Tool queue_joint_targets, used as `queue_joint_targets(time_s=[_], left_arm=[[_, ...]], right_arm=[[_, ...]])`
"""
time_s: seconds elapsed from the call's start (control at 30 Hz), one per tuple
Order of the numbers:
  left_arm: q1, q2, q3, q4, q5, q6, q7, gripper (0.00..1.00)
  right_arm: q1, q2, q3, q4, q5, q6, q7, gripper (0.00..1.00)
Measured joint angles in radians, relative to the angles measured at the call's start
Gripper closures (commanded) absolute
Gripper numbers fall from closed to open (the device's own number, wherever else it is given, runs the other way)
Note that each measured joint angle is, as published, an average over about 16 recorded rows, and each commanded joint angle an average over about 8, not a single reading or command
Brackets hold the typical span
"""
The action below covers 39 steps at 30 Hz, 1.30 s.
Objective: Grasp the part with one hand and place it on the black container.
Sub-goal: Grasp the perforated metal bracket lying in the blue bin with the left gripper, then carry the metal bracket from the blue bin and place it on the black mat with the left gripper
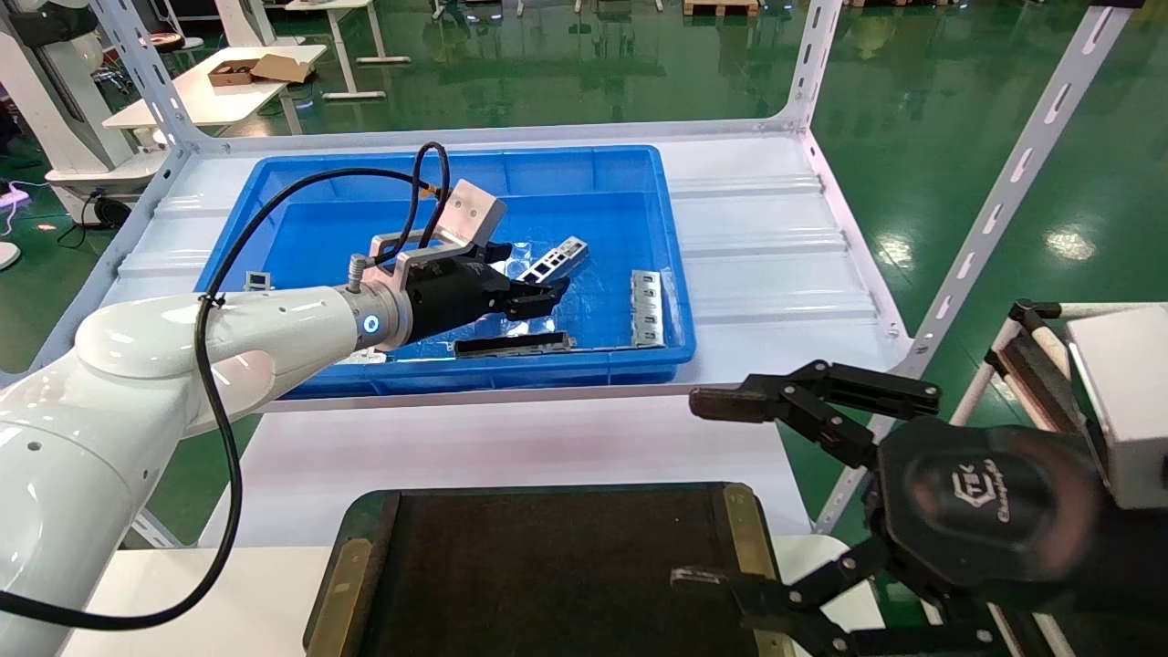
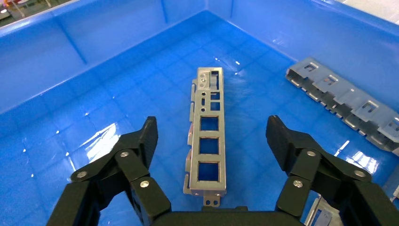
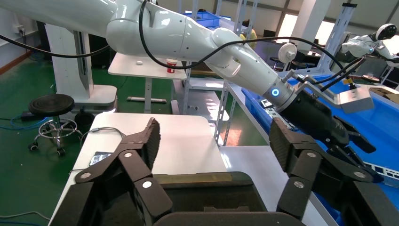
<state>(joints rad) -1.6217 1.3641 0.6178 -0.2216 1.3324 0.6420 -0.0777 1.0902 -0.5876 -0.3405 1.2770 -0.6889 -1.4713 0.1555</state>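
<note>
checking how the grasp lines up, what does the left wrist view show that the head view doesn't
Only the left wrist view shows the part lying flat on the blue bin floor between the open fingers of the left gripper, its row of window cutouts plain and untouched.

Only the head view shows the black container in front, bare, and the right gripper open beside it.

Both show the left gripper inside the bin, the part, and a wider tabbed plate lying off to one side.
</note>
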Motion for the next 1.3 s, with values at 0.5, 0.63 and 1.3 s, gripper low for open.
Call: queue_joint_targets(time_s=[0.5,0.63,1.3], left_arm=[[0.019,0.000,0.084,-0.017,-0.061,-0.050,-0.032,1.00],[0.022,0.000,0.106,-0.022,-0.077,-0.057,-0.038,1.00],[-0.009,-0.052,0.118,-0.076,-0.243,0.096,0.021,1.00]], right_arm=[[0.000,0.000,0.000,0.000,0.000,0.000,0.000,1.00],[0.000,0.000,0.000,0.000,0.000,0.000,0.000,1.00],[0.000,0.000,-0.001,0.000,0.001,0.000,0.000,1.00]])
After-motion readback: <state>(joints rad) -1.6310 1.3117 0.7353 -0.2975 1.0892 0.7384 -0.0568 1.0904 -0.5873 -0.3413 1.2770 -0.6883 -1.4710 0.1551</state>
